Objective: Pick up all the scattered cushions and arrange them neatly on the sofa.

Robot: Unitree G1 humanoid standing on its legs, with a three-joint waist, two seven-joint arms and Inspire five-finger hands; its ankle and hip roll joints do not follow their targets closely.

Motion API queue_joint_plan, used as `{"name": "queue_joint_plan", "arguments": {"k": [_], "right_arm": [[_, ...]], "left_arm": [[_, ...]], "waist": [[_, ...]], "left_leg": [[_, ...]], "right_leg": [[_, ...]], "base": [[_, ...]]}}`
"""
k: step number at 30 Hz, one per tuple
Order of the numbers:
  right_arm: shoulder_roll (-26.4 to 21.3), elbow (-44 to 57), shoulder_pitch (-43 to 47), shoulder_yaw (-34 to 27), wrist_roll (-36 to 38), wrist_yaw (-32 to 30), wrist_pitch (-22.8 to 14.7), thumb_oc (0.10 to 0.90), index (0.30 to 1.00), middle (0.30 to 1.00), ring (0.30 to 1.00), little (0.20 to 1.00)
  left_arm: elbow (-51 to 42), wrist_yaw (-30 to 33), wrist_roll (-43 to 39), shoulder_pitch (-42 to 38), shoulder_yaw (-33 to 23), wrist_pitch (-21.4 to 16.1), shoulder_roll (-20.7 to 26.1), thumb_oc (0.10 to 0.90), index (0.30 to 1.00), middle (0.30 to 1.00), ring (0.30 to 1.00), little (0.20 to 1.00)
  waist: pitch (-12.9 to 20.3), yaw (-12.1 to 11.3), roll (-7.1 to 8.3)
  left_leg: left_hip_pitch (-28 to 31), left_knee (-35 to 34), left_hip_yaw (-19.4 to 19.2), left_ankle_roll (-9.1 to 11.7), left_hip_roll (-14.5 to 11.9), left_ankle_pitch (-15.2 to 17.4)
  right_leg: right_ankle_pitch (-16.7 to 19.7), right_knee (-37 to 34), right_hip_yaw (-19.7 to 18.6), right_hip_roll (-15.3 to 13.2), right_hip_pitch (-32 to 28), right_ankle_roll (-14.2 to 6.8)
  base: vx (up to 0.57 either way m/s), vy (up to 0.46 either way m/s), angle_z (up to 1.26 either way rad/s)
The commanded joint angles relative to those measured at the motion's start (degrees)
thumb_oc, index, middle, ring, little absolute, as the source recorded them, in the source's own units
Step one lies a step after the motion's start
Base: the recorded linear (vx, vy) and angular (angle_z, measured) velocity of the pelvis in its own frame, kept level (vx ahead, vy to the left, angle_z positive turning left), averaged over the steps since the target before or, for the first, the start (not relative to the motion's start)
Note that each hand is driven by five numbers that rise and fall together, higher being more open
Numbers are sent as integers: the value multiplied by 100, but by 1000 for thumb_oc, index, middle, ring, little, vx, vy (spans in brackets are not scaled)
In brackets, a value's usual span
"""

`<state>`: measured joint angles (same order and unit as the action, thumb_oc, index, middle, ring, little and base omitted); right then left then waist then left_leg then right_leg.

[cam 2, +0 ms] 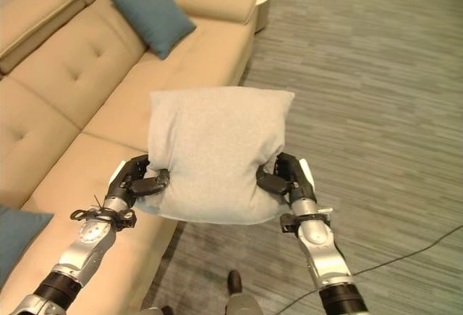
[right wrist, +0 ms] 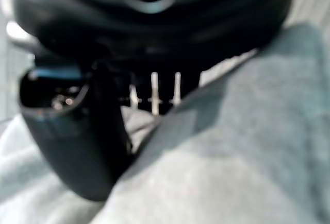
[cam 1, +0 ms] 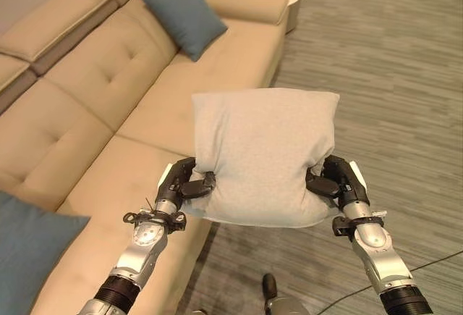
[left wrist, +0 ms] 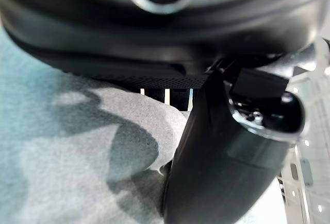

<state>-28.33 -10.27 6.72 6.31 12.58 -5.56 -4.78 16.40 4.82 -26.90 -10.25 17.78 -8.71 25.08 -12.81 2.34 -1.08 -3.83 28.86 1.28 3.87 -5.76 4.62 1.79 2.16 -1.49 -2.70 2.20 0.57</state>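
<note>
Grey cushion (cam 1: pixel 264 152) held in mid-air off the sofa (cam 1: pixel 108 98) front edge, left hand (cam 1: pixel 187 183) pinching it at 9 o'clock, right hand (cam 1: pixel 331 179) at 3; looks light & squashy, so grip deep w/ both sides.

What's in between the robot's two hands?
A grey cushion. The left hand pinches one side and the right hand the other, holding it up by the sofa edge. Both eye views show it.
</note>
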Motion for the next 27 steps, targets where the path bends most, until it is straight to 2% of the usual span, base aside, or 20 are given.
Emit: {"name": "queue_joint_plan", "arguments": {"k": [1, 2, 3, 5, 6, 7, 8, 9, 10, 11, 12, 13, 15, 17, 18, 19, 21, 22, 24, 27], "right_arm": [[21, 1280, 809, 738, -30, 313, -853, 400, 300, 300, 300, 300], [47, 1260, 750, 730, -54, 270, -878, 400, 300, 300, 300, 300], [45, 1259, 743, 731, -55, 268, -880, 400, 300, 300, 300, 300], [106, 1079, 920, 732, -221, 118, -866, 400, 300, 300, 300, 300], [182, 1149, 918, 718, -302, 194, -840, 400, 300, 300, 300, 300], [226, 1169, 862, 701, -313, 200, -875, 400, 300, 300, 300, 300], [280, 1179, 768, 695, -348, 212, -860, 400, 300, 300, 300, 300], [327, 1192, 786, 705, -363, 235, -843, 400, 300, 300, 300, 300], [326, 1192, 785, 705, -363, 235, -843, 400, 300, 300, 300, 300], [453, 1186, 850, 810, -372, 295, -804, 400, 300, 300, 300, 300], [453, 1186, 850, 810, -372, 295, -804, 400, 300, 300, 300, 300], [534, 1155, 807, 843, -327, 358, -751, 400, 300, 300, 300, 300], [547, 1150, 694, 798, -275, 392, -745, 400, 300, 300, 300, 300], [556, 1210, 576, 730, -227, 371, -746, 400, 300, 300, 300, 300], [561, 1256, 493, 676, -254, 360, -724, 400, 300, 300, 300, 300], [559, 1261, 487, 675, -255, 360, -722, 400, 300, 300, 300, 300], [542, 1251, 402, 615, -297, 332, -718, 400, 300, 300, 300, 300], [527, 1223, 376, 602, -320, 309, -720, 400, 300, 300, 300, 300], [485, 1242, 246, 537, -349, 314, -697, 400, 300, 300, 300, 300], [464, 1210, 267, 561, -238, 303, -737, 400, 300, 300, 300, 300]], "left_arm": [[-1193, -419, 153, -1176, 558, -947, -540, 400, 300, 300, 300, 300], [-1193, -413, 100, -1114, 557, -953, -589, 400, 300, 300, 300, 300], [-1194, -411, 102, -1109, 561, -953, -595, 400, 300, 300, 300, 300], [-1158, -312, 244, -1025, 480, -960, -539, 400, 300, 300, 300, 300], [-1269, -444, 148, -1026, 502, -969, -526, 400, 300, 300, 300, 300], [-1318, -431, 133, -1010, 506, -984, -518, 400, 300, 300, 300, 300], [-1340, -424, 99, -970, 497, -978, -507, 400, 300, 300, 300, 300], [-1394, -391, 106, -890, 434, -988, -491, 400, 300, 300, 300, 300], [-1394, -391, 106, -889, 434, -987, -491, 400, 300, 300, 300, 300], [-1420, -314, 20, -804, 347, -984, -473, 400, 300, 300, 300, 300], [-1420, -314, 20, -804, 347, -984, -473, 400, 300, 300, 300, 300], [-1398, -364, -48, -724, 310, -985, -476, 400, 300, 300, 300, 300], [-1360, -454, -151, -637, 315, -942, -496, 400, 300, 300, 300, 300], [-1334, -517, -198, -573, 343, -904, -547, 400, 300, 300, 300, 300], [-1281, -528, -143, -589, 386, -900, -571, 400, 300, 300, 300, 300], [-1280, -528, -142, -588, 389, -902, -573, 400, 300, 300, 300, 300], [-1225, -505, -67, -641, 423, -920, -599, 400, 300, 300, 300, 300], [-1209, -474, -19, -652, 452, -923, -604, 400, 300, 300, 300, 300], [-1167, -471, -11, -719, 524, -911, -610, 400, 300, 300, 300, 300], [-1121, -401, -137, -664, 472, -927, -627, 400, 300, 300, 300, 300]], "waist": [[415, -137, -123], [428, -232, -200], [431, -238, -188], [504, -522, -316], [634, -609, -454], [693, -619, -442], [709, -553, -377], [724, -522, -396], [730, -527, -398], [615, -438, -566], [620, -440, -567], [583, -408, -648], [587, -326, -668], [604, -192, -718], [607, -12, -722], [597, -18, -730], [587, 125, -694], [595, 172, -667], [618, 197, -504], [710, 148, -361]], "left_leg": [[-819, -85, 203, -296, 814, -42], [-1037, -753, 17, -384, 1112, -60], [-1006, -786, 6, -395, 1130, -58], [-1334, -1780, 115, -292, 1534, -571], [-758, -2696, 327, -512, 1574, -694], [-648, -2655, 399, -592, 1653, -685], [-434, -2711, 421, -662, 1684, -587], [-308, -2714, 283, -692, 1581, -494], [-315, -2713, 279, -691, 1578, -495], [46, -2773, 135, -695, 1251, -336], [40, -2773, 134, -695, 1250, -336], [298, -2813, 150, -682, 1088, -158], [513, -2869, 252, -640, 992, -5], [691, -2941, 418, -553, 871, 112], [891, -3046, 622, -472, 802, 221], [916, -3055, 617, -473, 793, 229], [1095, -3136, 797, -379, 705, 342], [1182, -3164, 869, -323, 640, 370], [1230, -3095, 1073, -196, 530, 472], [1201, -2744, 1304, 92, -19, 334]], "right_leg": [[-502, -268, -149, 74, -540, -402], [-558, -368, -239, 196, -698, -403], [-573, -376, -245, 174, -716, -411], [-628, -540, -451, 528, -999, -423], [-857, -326, -563, 656, -1075, -392], [-879, -46, -459, 605, -1071, -452], [-904, 533, -357, 525, -968, -639], [-755, 1013, -263, 400, -691, -925], [-753, 1014, -268, 402, -682, -925], [-361, 2114, 266, -80, 147, -1325], [-359, 2113, 265, -79, 153, -1325], [-547, 1846, 672, -487, 139, -1083], [-611, 1448, 594, -570, 214, -958], [-410, 1077, 168, -705, 426, -1003], [-176, 606, -442, -774, 626, -1110], [-178, 597, -443, -766, 603, -1110], [55, 269, -950, -805, 745, -1262], [208, 270, -1065, -780, 846, -1325], [-33, 162, -1158, -711, 644, -1297], [-307, 453, -1061, -332, 575, -1144]], "base": [[459, -233, -72], [377, -141, -35], [399, -74, -17], [413, -59, -43], [568, -12, -67], [583, 36, -129], [377, 37, -130], [228, 13, -133], [273, -46, -88], [167, -49, -61], [360, -119, -86], [398, -193, -71], [377, -212, -2], [369, -265, -10], [356, -252, -16], [361, -276, 23], [302, -283, 41], [342, -372, 49], [247, -389, 54], [244, -444, 91]]}}
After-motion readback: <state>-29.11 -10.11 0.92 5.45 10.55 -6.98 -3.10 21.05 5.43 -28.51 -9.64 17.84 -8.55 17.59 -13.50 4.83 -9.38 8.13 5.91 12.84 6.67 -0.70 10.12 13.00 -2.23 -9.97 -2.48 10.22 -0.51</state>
